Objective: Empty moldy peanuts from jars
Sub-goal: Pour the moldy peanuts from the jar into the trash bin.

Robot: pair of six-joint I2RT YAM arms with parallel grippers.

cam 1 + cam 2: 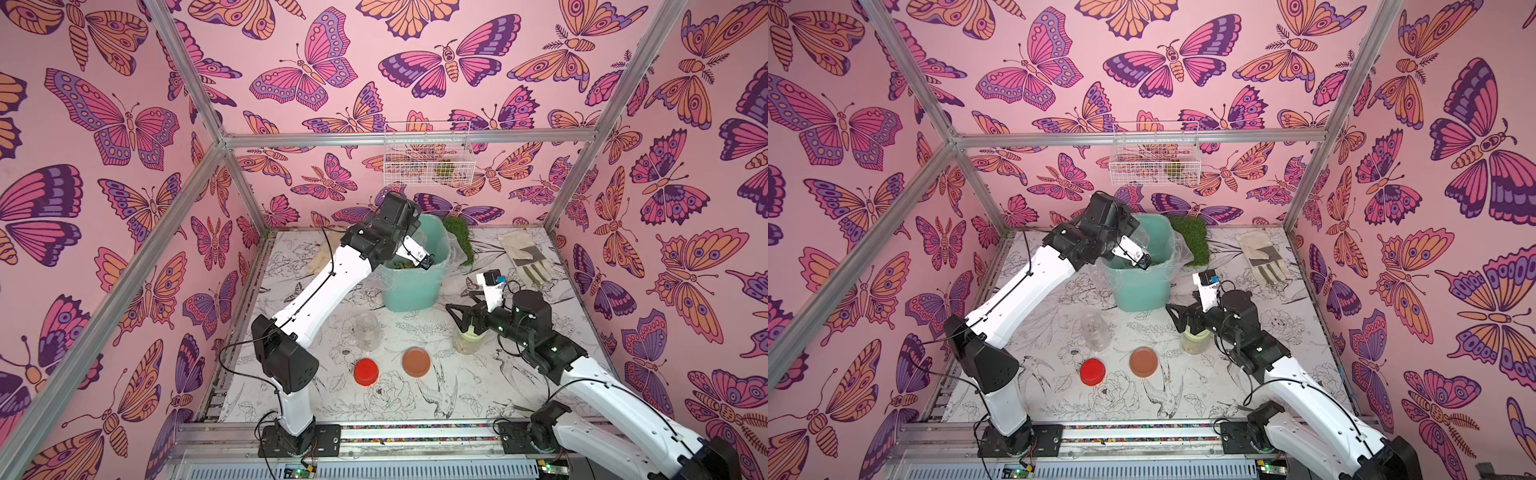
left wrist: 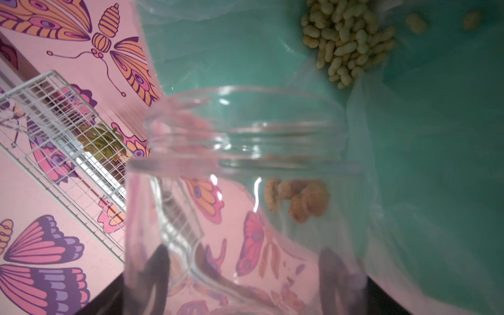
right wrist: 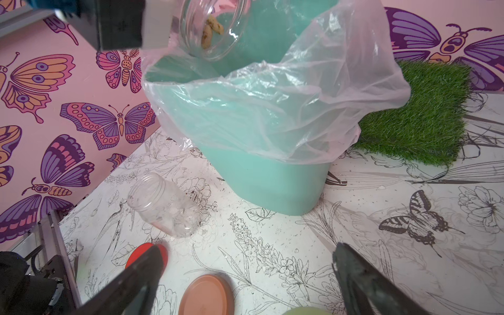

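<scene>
Jars: three — held jar [image 3: 215, 30] over teal bin [image 1: 411, 291]; empty jar [image 1: 368, 330] and green-lidded jar [image 1: 466, 345] on counter [image 1: 457, 395].
Moldy peanuts [image 2: 297, 196]: few in held jar.
Loose lids: two — red lid [image 1: 366, 372], brown lid [image 1: 416, 362].
Left end effector [image 2: 245, 275]: clamped on held jar.
Right end effector [image 3: 246, 261]: apart, empty.

Pink butterfly-papered walls [image 1: 104, 124], aluminium frame [image 1: 407, 136], white wire basket [image 1: 428, 153], flower-printed tabletop [image 1: 415, 399]

In the left wrist view the clear round plastic jar [image 2: 245, 174] runs off the bottom edge, and the dark fingers [image 2: 155, 275] of the left gripper [image 2: 244, 253] are blurs behind its wall. In the right wrist view the flat brown lid [image 3: 207, 296] is cut by the bottom edge (so is the pale green lid [image 3: 305, 311]). The greenish thing [image 1: 444, 168] in the white wire basket [image 1: 407, 174] is too small to tell.
</scene>
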